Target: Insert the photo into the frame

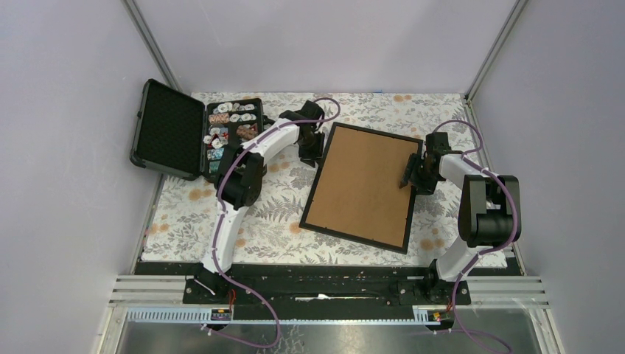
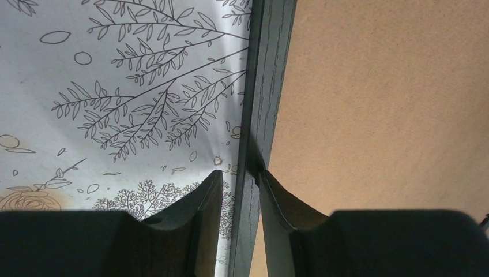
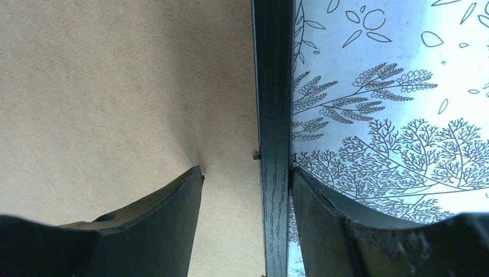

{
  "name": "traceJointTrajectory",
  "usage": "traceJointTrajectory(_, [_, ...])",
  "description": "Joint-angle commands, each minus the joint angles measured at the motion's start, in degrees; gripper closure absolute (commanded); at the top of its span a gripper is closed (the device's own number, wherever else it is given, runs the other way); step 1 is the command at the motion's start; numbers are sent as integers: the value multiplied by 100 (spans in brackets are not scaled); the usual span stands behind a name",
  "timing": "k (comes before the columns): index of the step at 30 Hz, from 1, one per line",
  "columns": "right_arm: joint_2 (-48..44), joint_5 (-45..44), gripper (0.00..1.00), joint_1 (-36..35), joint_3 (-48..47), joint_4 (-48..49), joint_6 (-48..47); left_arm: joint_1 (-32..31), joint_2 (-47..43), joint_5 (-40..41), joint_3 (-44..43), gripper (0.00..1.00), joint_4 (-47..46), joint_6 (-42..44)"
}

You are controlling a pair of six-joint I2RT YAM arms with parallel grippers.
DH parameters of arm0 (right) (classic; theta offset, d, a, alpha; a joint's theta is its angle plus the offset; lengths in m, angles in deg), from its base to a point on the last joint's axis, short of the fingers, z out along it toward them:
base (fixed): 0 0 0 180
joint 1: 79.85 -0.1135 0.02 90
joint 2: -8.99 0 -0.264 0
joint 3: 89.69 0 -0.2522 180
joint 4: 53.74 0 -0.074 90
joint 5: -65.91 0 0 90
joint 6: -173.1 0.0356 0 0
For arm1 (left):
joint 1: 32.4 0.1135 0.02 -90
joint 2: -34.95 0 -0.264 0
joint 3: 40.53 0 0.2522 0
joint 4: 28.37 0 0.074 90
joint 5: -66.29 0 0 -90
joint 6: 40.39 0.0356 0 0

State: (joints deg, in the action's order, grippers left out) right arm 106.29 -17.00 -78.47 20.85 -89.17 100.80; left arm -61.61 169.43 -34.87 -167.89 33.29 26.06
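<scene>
The frame (image 1: pixel 361 184) lies face down in the middle of the table, its brown back board up and its thin black moulding around it. The photo is hidden. My left gripper (image 1: pixel 313 147) is mostly shut at the frame's left edge near the far corner. In the left wrist view it (image 2: pixel 239 173) straddles the moulding (image 2: pixel 265 86), the right finger touching it and the left finger a little apart. My right gripper (image 1: pixel 407 173) is open at the frame's right edge. In the right wrist view it (image 3: pixel 247 170) straddles the moulding (image 3: pixel 272 86), one finger on the back board and the other against the outer side.
An open black case (image 1: pixel 168 129) with a foam-lined lid stands at the far left, its tray (image 1: pixel 232 129) holding several small items. A floral cloth (image 1: pixel 265 221) covers the table. Grey walls close in on the left, right and back.
</scene>
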Motion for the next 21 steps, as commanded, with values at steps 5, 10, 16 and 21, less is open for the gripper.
traceJointTrajectory(5, [259, 355, 36, -107, 103, 163, -27, -357, 609, 749, -144, 66, 265, 59])
traceJointTrajectory(10, [274, 386, 36, -112, 80, 172, -21, -590, 767, 851, -55, 66, 343, -112])
traceJointTrajectory(16, [273, 381, 36, -111, 95, 181, -20, -837, 965, 966, 17, 65, 352, -307])
traceJointTrajectory(21, [296, 420, 36, -286, 79, 190, -19, -1034, 1264, 1179, -322, 65, 619, -419])
